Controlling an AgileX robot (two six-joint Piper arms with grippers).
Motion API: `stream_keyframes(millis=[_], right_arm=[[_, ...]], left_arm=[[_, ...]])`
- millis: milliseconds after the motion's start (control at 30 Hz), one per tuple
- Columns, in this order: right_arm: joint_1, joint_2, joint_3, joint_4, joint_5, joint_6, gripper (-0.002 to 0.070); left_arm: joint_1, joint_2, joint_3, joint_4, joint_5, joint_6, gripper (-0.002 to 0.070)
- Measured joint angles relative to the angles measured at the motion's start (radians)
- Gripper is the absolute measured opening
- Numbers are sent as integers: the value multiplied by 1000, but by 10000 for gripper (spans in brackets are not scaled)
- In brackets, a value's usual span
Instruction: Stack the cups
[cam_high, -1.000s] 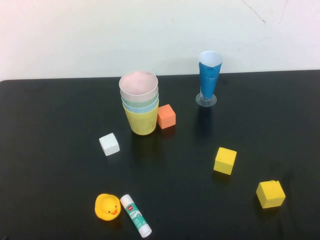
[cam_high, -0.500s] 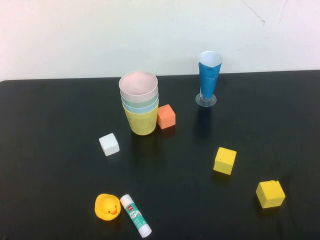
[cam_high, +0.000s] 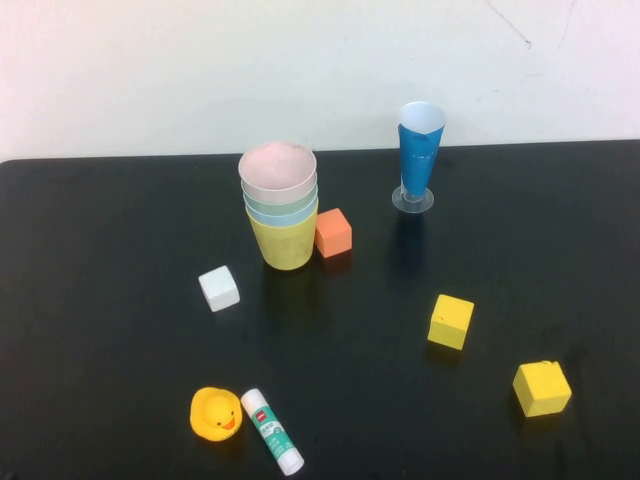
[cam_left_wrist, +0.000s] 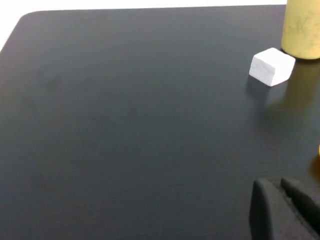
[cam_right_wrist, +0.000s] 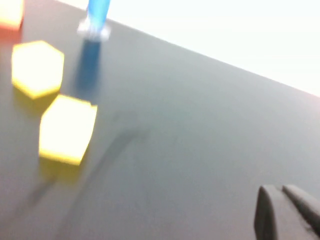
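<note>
The cups (cam_high: 281, 205) stand nested in one upright stack at the back middle of the black table: yellow at the bottom, then light blue, pale green and pink on top. The left wrist view catches only the yellow bottom cup (cam_left_wrist: 302, 30). Neither arm shows in the high view. My left gripper (cam_left_wrist: 278, 186) hangs shut and empty over bare table, well short of the stack. Over the right part of the table my right gripper (cam_right_wrist: 280, 191) is shut too, holding nothing.
An orange cube (cam_high: 333, 232) touches the stack's right side. A white cube (cam_high: 219, 288) lies in front of it. A tall blue cone cup (cam_high: 419, 155) stands at the back. Two yellow cubes (cam_high: 450, 321) (cam_high: 541, 388), a rubber duck (cam_high: 215, 413) and a glue stick (cam_high: 271, 430) lie nearer.
</note>
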Motion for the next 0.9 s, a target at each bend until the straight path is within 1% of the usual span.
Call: stream_keyframes(millis=[100,433,600,767,900], right_arm=[[0,-2,25,5,42,1,-1],[0,-2,25,-13,48,6,-1],[0,-2,25,57,46,10,-1],[-1,-2,25,72,45,12,-1],[-1,-2,25,22,47,84,-1]], left_arm=[[0,0,0,0,0,-3,-1],[0,0,0,0,0,-3,-1],[0,0,0,0,0,-3,-1],[0,0,0,0,0,-3,-1],[0,0,0,0,0,-3,-1]])
